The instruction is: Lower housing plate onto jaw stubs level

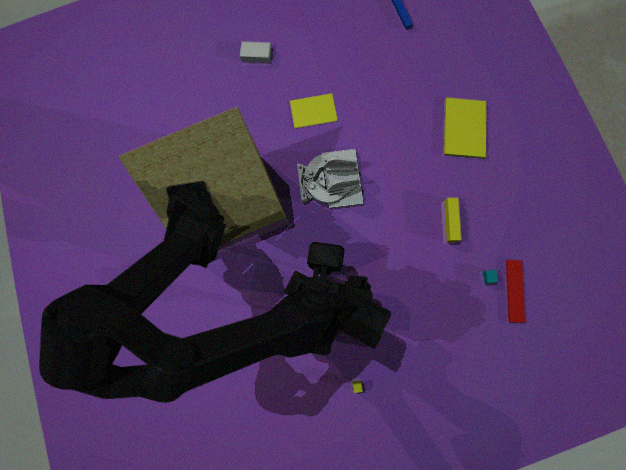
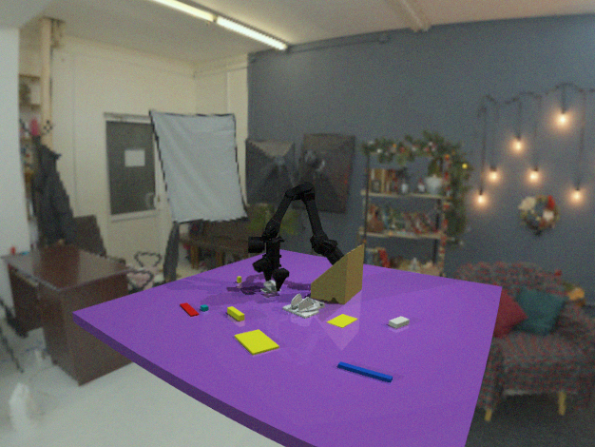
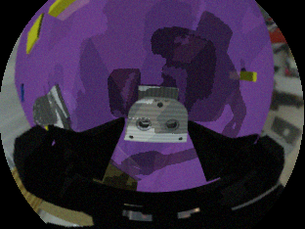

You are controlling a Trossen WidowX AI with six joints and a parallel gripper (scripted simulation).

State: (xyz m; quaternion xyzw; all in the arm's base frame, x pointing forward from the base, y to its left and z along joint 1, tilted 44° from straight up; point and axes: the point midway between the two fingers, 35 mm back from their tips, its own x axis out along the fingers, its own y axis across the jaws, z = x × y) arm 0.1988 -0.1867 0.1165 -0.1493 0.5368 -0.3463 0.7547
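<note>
The grey housing plate (image 3: 161, 113) (image 2: 270, 287) has round holes. In the wrist view it lies between my fingers, with a ribbed grey piece behind it; in the top view the arm hides it. My gripper (image 3: 156, 121) (image 2: 273, 283) is open, one finger on each side of the plate. Whether the fingers touch it cannot be told. The grey base (image 1: 358, 194) (image 2: 289, 309) stands apart from the plate, beside the wooden wedge. It carries the two curved jaws, which lie side by side. In the wrist view the jaw assembly (image 3: 45, 110) is at the left edge.
The wooden wedge (image 1: 202, 156) (image 2: 338, 283) stands tall beside the base. A small yellow cube (image 1: 358, 387) (image 3: 248, 76) lies beyond the hand. A yellow bar (image 1: 453, 220), a teal cube (image 1: 490, 276), a red bar (image 1: 515, 291), a white block (image 1: 255, 52) and yellow flat pieces (image 1: 313, 110) (image 1: 465, 127) lie around.
</note>
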